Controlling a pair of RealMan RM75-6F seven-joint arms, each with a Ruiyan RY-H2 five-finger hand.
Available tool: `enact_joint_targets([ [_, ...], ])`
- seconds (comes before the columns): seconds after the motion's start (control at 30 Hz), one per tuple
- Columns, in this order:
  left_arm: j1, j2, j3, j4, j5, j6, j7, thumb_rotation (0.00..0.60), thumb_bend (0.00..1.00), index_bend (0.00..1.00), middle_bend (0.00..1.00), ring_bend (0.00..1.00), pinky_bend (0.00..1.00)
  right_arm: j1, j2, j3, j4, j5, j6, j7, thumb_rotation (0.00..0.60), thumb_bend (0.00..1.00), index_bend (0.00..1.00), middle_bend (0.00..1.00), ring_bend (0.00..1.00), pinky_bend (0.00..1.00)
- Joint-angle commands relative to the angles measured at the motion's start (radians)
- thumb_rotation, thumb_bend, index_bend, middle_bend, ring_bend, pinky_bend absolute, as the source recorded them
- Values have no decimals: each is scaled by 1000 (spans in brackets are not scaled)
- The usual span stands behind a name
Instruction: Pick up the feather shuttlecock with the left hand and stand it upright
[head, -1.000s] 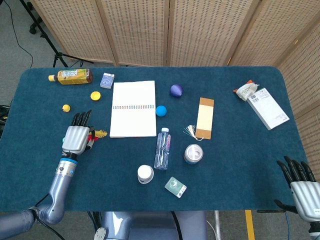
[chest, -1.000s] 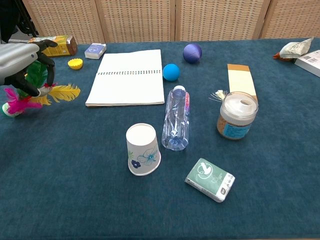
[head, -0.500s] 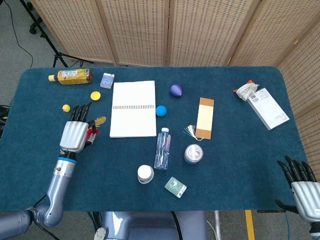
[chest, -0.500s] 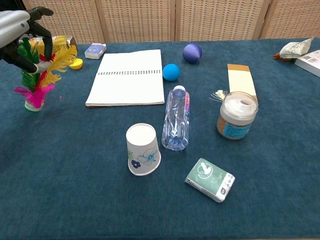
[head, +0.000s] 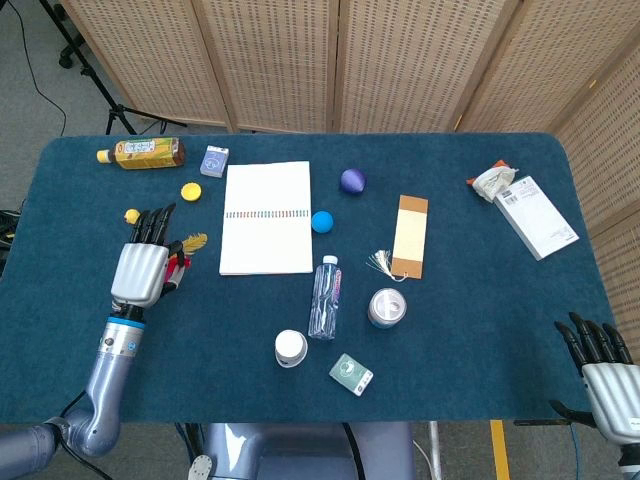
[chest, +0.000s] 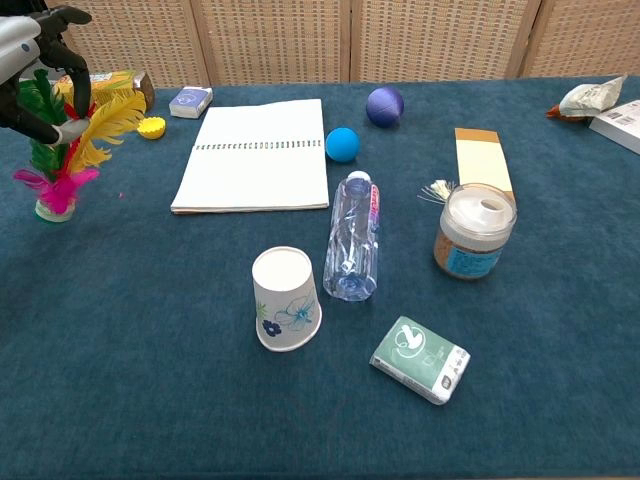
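Observation:
The feather shuttlecock (chest: 62, 168) is held nearly upright at the table's left side, its base (chest: 50, 210) above the blue cloth and its yellow, pink and green feathers pointing up. My left hand (chest: 38, 62) grips the feather tops from the side. From the head view the left hand (head: 140, 270) covers most of the shuttlecock (head: 190, 243), and only a yellow feather and some red show beside it. My right hand (head: 606, 378) hangs off the table's near right corner, fingers spread and holding nothing.
A white notebook (head: 266, 217) lies just right of the shuttlecock. A tea bottle (chest: 112, 88), a yellow cap (chest: 151, 126) and a small box (chest: 190, 101) sit behind it. Further right lie a water bottle (chest: 352, 235), paper cup (chest: 285, 297), jar (chest: 474, 231) and two balls.
The left hand has raised the shuttlecock from tilted sideways to nearly upright in the air, and has shifted it a little left and farther from the notebook. The right hand has not moved.

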Motion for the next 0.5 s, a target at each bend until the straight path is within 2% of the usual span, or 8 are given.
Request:
enact_joint_targets([
  [0.03,11,-41,7,86,70,45,-108,600,422,674,0,0,0,-1,0,-1,-1,-2,1,-2,600,0,0,0,0,0],
  [0.17,14,-90,8,196,129,87,-209,600,427,676,0,0,0,-1,-1,-1,-2,-1,1,-4,600,0,0,0,0,0],
  [0.5,20,-169,2,324,156,117,-308,600,427,676,0,0,0,-1,-2,-1,-1,3,-4,-6,600,0,0,0,0,0],
])
